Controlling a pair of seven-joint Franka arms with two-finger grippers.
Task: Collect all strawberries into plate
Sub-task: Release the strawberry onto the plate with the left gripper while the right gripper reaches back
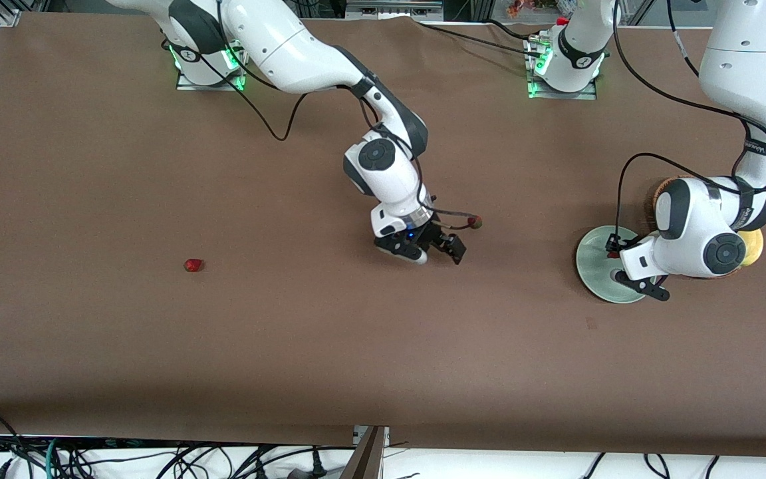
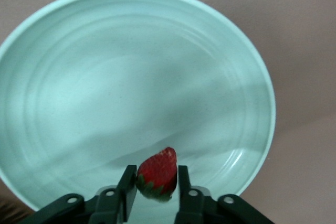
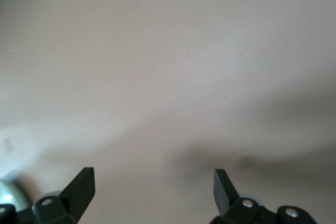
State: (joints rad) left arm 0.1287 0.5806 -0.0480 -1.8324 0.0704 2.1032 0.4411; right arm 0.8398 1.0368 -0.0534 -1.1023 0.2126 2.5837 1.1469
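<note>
Left gripper [image 2: 153,187] is positioned over the plate [image 2: 63,66], a strawberry [image 2: 157,174] seen between its fingers [image 2: 127,190], tip pointing away from the wrist, leafy top toward it. The jaws stand narrowly apart, flanking the berry; whether it is pinched or just released cannot be told. The berry sits directly above the plate's inner floor near the rim, so only a release is judged necessary.

Right gripper [image 1: 433,251] is held over bare table [image 1: 290,346] mid-table, fingers spread wide, nothing between them. A second strawberry [image 1: 193,265] lies on the table toward the right arm's end, well apart from that gripper; the right arm is judged the nearer.
</note>
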